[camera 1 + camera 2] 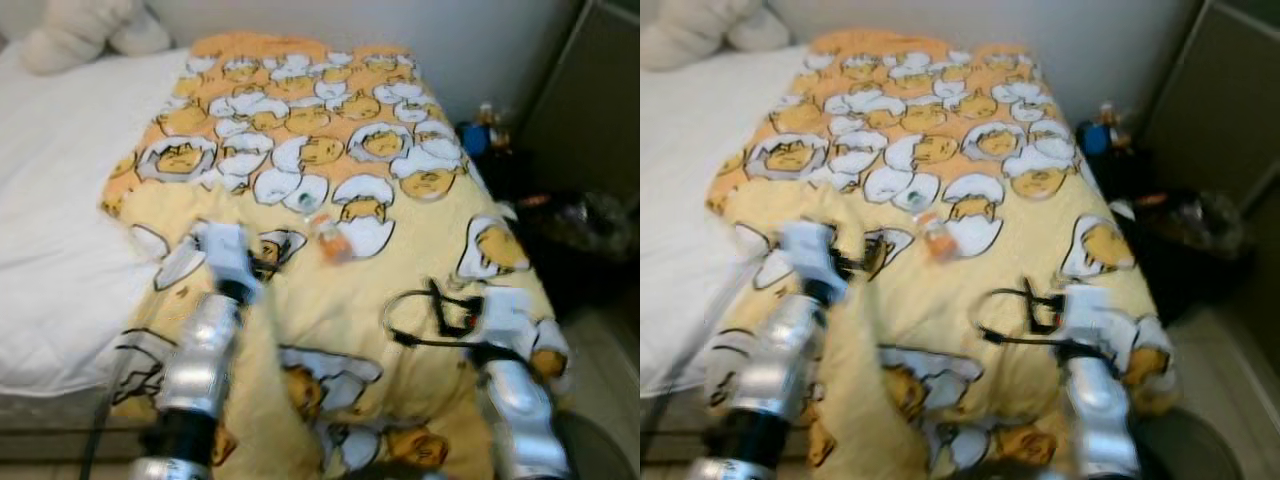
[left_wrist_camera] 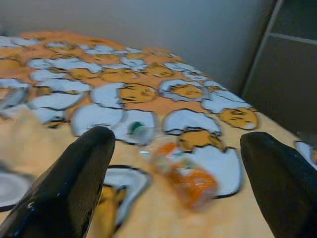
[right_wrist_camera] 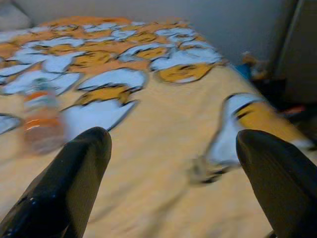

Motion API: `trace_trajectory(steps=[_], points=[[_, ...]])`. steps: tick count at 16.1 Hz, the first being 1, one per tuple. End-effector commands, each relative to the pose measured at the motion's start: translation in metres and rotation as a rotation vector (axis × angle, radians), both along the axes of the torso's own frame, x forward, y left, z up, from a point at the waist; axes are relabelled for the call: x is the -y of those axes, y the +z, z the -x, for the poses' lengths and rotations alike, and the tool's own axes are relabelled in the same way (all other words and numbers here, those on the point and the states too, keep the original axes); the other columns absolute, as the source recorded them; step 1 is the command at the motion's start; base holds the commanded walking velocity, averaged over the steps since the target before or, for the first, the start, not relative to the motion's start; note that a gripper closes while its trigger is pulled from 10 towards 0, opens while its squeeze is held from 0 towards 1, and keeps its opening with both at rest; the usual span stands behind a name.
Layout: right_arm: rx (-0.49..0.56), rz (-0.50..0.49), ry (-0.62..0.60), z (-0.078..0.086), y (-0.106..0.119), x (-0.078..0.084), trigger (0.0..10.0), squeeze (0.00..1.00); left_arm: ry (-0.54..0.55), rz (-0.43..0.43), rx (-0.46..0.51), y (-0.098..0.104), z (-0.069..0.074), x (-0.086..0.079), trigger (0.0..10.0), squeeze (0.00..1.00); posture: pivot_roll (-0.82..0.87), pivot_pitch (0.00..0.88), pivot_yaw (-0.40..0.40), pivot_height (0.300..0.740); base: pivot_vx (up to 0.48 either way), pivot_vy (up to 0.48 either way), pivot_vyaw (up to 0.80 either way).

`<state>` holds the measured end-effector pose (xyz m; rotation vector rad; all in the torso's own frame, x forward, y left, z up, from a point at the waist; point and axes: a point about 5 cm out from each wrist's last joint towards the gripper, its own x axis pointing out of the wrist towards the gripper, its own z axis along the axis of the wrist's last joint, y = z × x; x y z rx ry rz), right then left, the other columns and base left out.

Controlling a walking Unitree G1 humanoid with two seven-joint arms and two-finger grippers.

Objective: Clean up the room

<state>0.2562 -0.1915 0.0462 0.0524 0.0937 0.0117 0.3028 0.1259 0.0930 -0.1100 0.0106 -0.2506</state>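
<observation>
Both claws, left claw (image 2: 173,163) and right claw (image 3: 171,168), are gaping wide over the blanket (image 1: 330,300); 1 small plastic bottle (image 1: 329,238) is lying ahead, looking light, slippery, best pinched across its middle

Both silver arms reach forward; the left pincer (image 2: 176,163) has its fingers spread wide apart; the right pincer (image 3: 173,163) is likewise spread, gripping nothing.
</observation>
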Motion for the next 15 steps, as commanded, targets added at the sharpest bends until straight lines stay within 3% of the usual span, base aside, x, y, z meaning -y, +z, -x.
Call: trace_trajectory(steps=[1,3,4,9,15], points=[[-0.016,-0.006,0.058,-0.015,0.005,-0.013,10.0,0.00,0.072,-0.061,0.018,0.005,-0.001,-0.018,10.0,0.00,0.06,0.000,-0.014,0.736,0.480,0.000,0.00],[-0.022,-0.019,0.091,-0.027,0.010,-0.020,10.0,0.00,0.091,-0.168,-0.004,0.000,-0.003,-0.021,10.0,0.00,0.09,0.000,-0.029,0.736,0.126,0.000,0.00],[0.016,-0.011,0.148,-0.025,0.015,-0.028,10.0,0.00,0.100,-0.097,0.001,0.005,-0.002,-0.024,10.0,0.00,0.10,0.000,-0.034,0.736,0.000,0.000,0.00],[-0.035,-0.047,0.167,-0.024,0.006,-0.044,10.0,0.00,0.071,-0.144,0.039,0.009,0.002,-0.015,10.0,0.00,0.11,0.000,-0.033,0.736,0.000,0.000,0.45],[-0.039,-0.040,0.140,-0.030,0.008,-0.037,10.0,0.00,0.034,-0.191,0.059,0.014,0.000,-0.010,10.0,0.00,0.09,0.000,-0.010,0.740,0.000,0.000,0.33]])
